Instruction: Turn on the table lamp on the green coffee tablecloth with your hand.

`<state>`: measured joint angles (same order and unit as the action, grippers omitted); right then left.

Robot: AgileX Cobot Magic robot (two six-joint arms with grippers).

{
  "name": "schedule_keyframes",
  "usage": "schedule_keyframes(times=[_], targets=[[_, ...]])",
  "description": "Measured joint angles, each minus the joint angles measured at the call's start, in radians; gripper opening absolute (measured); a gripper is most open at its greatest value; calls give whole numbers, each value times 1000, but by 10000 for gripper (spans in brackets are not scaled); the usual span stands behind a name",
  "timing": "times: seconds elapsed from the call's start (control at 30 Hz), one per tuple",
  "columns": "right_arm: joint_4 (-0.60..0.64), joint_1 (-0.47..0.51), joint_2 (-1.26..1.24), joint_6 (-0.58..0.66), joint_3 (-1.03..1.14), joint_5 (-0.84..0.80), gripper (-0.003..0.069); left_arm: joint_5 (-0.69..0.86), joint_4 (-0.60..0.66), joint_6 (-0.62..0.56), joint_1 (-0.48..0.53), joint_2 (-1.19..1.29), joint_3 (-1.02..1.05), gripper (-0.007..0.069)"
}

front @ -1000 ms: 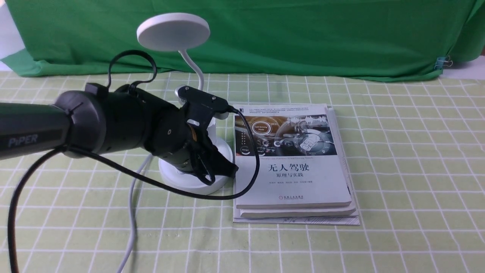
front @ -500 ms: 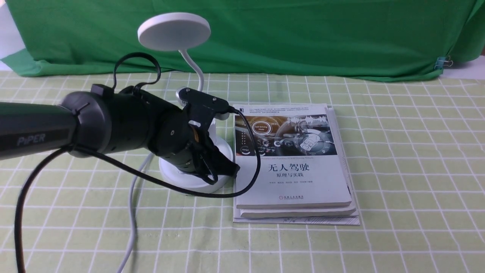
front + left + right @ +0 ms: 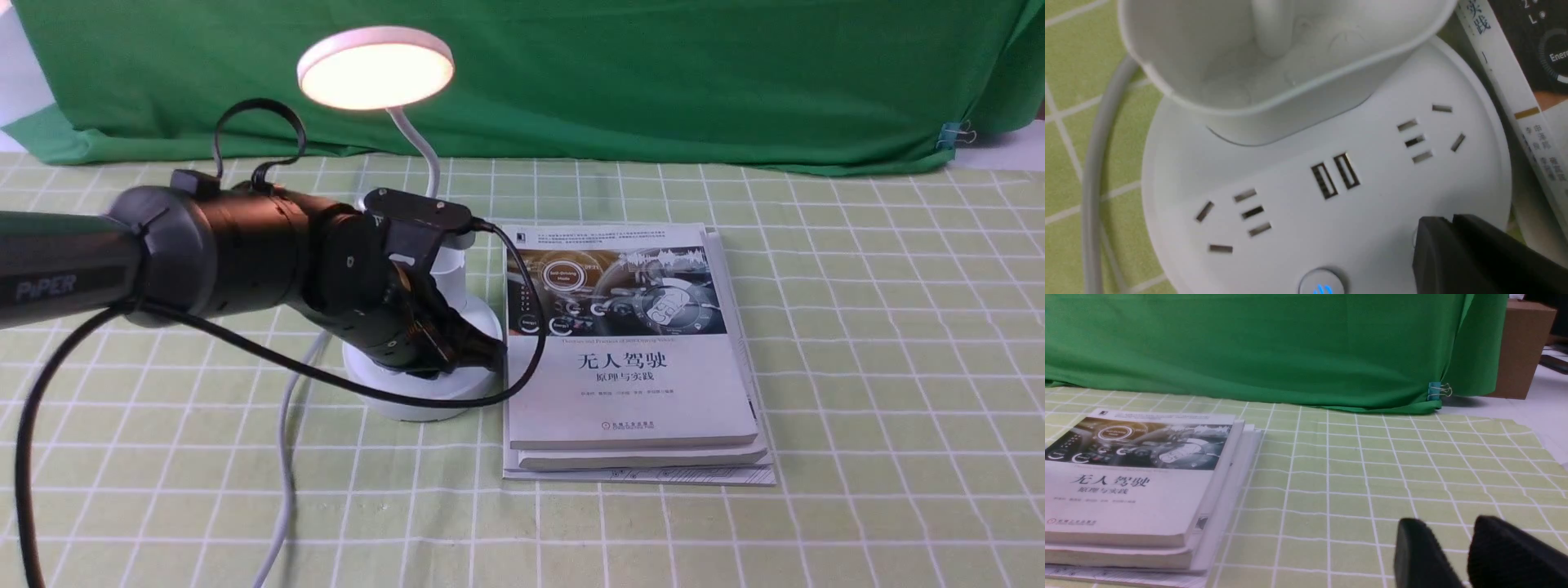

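The white table lamp stands on the green coffee tablecloth (image 3: 857, 367). Its disc head (image 3: 375, 69) glows warm yellow. My left gripper (image 3: 482, 355) is shut and empty, with its tip down on the front right of the round base (image 3: 424, 396). In the left wrist view the closed tip (image 3: 1447, 222) rests on the base (image 3: 1298, 220) and covers a round button. A second button (image 3: 1323, 283) beside it shows a blue light. The cup-shaped holder (image 3: 1274, 61) stands behind the sockets. My right gripper (image 3: 1449, 524) is open and empty above bare cloth.
A stack of books (image 3: 629, 351) lies right beside the lamp base and shows in the right wrist view (image 3: 1135, 473). The lamp's white cord (image 3: 286, 457) runs toward the front edge. The dark green backdrop (image 3: 653, 73) hangs behind, and a cardboard box (image 3: 1521, 347) stands far right.
The lamp head was dark and is now lit. My left arm has hardly moved, and the gripper tip is still down on the base.
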<state>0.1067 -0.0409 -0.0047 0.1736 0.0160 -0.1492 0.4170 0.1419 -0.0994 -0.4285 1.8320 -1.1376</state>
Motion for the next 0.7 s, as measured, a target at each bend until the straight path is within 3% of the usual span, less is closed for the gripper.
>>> schedule_keyframes(times=[0.27,0.47,0.7], targets=[[0,0,0,0,0,0,245,38,-21,22,0,-180,53,19],[0,0,0,0,0,0,245,44,-35,42,0,-336,245,19],[0,0,0,0,0,0,245,25,-47,68,1,-701,467,19]])
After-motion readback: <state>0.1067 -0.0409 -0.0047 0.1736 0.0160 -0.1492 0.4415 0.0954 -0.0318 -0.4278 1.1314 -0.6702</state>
